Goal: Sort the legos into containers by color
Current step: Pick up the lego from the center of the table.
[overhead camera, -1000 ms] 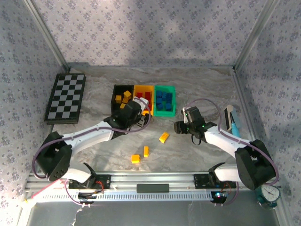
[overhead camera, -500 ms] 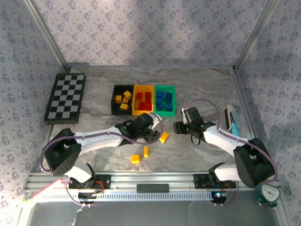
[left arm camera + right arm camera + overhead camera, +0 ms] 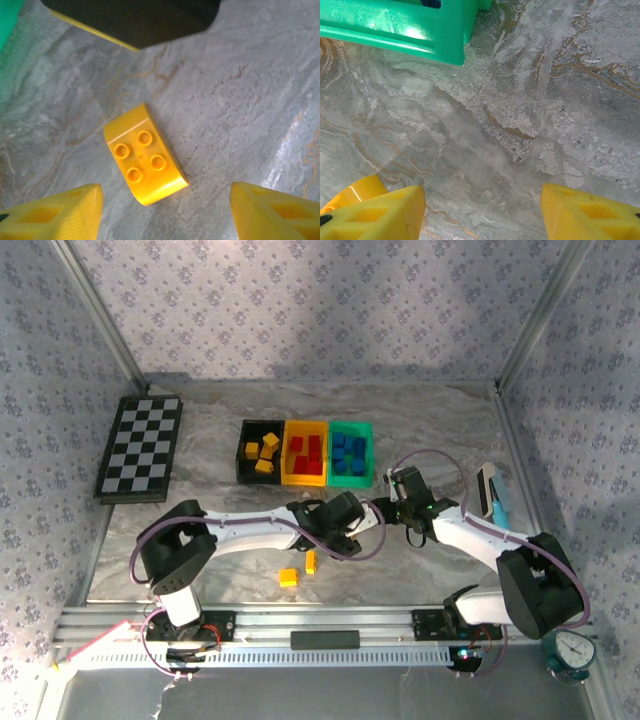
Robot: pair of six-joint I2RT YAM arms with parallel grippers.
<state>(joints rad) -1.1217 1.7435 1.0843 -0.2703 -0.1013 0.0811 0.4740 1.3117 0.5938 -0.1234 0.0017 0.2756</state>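
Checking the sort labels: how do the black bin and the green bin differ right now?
The black bin sits at the left end of the row, the green bin at the right end. The black bin holds yellow bricks; the green bin holds blue bricks. Shared: both are open-topped, look the same size, and flank the yellow bin.

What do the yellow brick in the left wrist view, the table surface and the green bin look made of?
Yellow brick: glossy moulded plastic, studs and a bright edge highlight. Table surface: marble-patterned, grey with brown veins; possibly printed laminate. Green bin: shiny plastic, sharp glare spots.
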